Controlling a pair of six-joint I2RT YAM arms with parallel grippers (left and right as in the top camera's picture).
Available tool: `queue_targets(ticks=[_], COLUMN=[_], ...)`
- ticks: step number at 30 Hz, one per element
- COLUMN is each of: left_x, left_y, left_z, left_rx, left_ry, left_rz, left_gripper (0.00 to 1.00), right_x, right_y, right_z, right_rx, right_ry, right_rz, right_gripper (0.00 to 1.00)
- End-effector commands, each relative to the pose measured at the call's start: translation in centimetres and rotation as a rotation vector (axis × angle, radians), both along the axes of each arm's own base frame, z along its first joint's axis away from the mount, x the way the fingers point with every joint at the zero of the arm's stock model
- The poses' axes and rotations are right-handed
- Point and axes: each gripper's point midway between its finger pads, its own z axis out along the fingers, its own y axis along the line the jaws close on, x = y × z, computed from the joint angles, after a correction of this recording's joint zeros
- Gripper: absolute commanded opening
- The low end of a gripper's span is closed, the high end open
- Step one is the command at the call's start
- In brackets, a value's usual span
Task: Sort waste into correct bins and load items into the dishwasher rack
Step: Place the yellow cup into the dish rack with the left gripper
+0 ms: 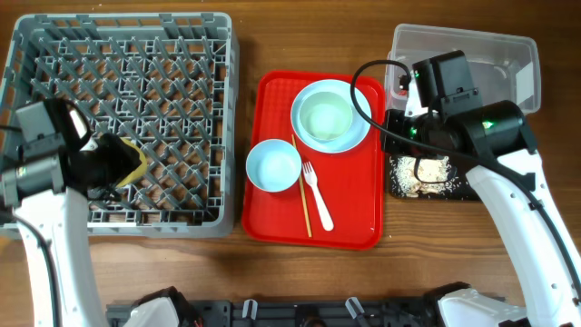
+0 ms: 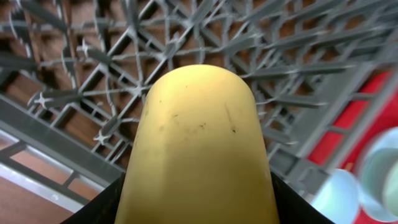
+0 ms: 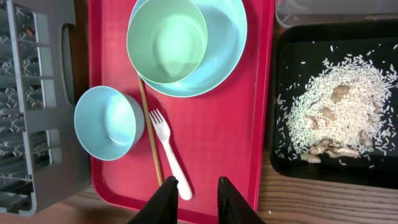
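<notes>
My left gripper [image 1: 116, 165] is shut on the small yellow cup [image 1: 134, 162], held on its side just above the grey dishwasher rack [image 1: 182, 36]. The cup [image 2: 199, 143] fills the left wrist view, with pegs behind it. On the red tray [image 1: 349, 218] a mint bowl [image 3: 166, 40] sits on a round pale plate [image 3: 230, 43]. A second pale bowl [image 3: 109, 122], a chopstick [image 3: 149, 130] and the white fork [image 3: 169, 149] lie beside them. My right gripper [image 3: 194, 190] is open and empty, above the tray's right edge.
The black tray [image 1: 463, 191] to the right of the red tray holds rice scraps [image 3: 336, 106]. The clear tub [image 1: 472, 54] stands behind it. My right arm [image 1: 445, 127] hangs over both bins. Bare wood runs along the table's front.
</notes>
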Motion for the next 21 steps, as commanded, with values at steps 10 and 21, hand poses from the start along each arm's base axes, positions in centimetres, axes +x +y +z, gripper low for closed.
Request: queue_targets(ticks=[10,21], left_x=[0.5,0.5], left_y=[0.2,0.2], left_z=[-6.1,-6.6], left_rx=[-0.079,-0.087], left_ry=[0.234,0.252], left_rz=[-0.014,-0.014], left_gripper=[0.06,1.00], right_x=[0.1,-0.1], right_y=[-0.5,-0.4], right_z=[0.4,0.3], right_rx=[-0.019,-0.013], right_ry=[-0.014,-0.009], right_rz=[-0.013,-0.010], right_gripper=[0.22,0.22])
